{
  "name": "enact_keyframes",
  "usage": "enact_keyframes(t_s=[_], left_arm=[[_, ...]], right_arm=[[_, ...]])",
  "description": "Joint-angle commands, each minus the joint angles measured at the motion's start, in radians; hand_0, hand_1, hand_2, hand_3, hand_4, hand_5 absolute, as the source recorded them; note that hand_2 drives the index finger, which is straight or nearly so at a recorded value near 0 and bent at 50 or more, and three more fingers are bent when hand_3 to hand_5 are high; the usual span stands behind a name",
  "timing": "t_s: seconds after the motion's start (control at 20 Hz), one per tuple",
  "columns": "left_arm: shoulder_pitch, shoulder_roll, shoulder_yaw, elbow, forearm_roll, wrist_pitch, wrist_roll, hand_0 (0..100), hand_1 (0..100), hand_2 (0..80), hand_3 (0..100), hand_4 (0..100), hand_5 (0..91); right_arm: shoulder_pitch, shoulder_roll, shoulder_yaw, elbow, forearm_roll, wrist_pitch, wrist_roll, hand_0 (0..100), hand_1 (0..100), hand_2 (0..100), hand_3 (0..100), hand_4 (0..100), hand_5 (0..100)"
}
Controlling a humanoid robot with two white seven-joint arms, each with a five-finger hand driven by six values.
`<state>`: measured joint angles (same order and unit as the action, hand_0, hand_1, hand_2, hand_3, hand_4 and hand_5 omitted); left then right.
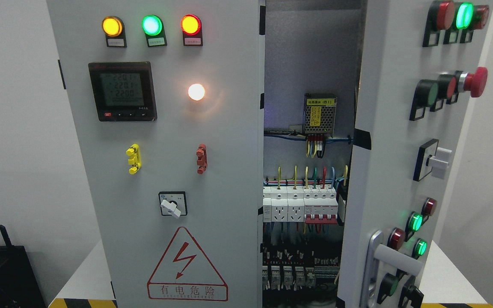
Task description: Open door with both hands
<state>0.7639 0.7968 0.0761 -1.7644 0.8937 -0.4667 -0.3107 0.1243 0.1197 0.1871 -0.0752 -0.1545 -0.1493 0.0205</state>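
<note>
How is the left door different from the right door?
The left door faces the camera and looks closed; the right door is swung open, showing wires inside. The left door has a meter screen and a lightning warning sign; the right door has a red mushroom button and a silver handle. Both are grey with coloured lights.

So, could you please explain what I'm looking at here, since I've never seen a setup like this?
This single picture comes from a camera on a humanoid robot's head. It faces a grey electrical cabinet with two doors. The left door is shut and carries three lit lamps, a digital meter, a rotary switch and a warning triangle. The right door is swung open, showing its buttons, a red emergency stop and a lever handle. Between them you see breakers and wiring inside. Neither robot hand is in view, so nothing is held.
</note>
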Motion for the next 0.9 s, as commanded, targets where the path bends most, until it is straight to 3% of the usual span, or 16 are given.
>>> enact_keyframes(t_s=[0.0, 0.25, 0.55, 0.85], left_arm=[[0.002, 0.370, 0.355, -0.245, 0.325, 0.000, -0.045, 0, 0, 0.0, 0, 3, 0.0], [0.002, 0.462, 0.470, -0.244, 0.473, 0.028, -0.077, 0, 0, 0.0, 0, 3, 0.0], [0.000, 0.544, 0.652, -0.234, 0.694, 0.311, -0.200, 0, 0, 0.0, 0, 3, 0.0], [-0.005, 0.625, 0.769, -0.231, 0.807, 0.367, -0.234, 0, 0, 0.0, 0, 3, 0.0]], right_arm=[[0.000, 0.000, 0.000, 0.000, 0.000, -0.001, -0.001, 0, 0, 0, 0, 0, 0], [0.000, 0.000, 0.000, 0.000, 0.000, -0.001, -0.001, 0, 0, 0, 0, 0, 0], [0.000, -0.002, 0.000, 0.000, 0.001, 0.001, -0.001, 0, 0, 0, 0, 0, 0], [0.000, 0.000, 0.000, 0.000, 0.000, 0.001, -0.002, 0, 0, 0, 0, 0, 0]])
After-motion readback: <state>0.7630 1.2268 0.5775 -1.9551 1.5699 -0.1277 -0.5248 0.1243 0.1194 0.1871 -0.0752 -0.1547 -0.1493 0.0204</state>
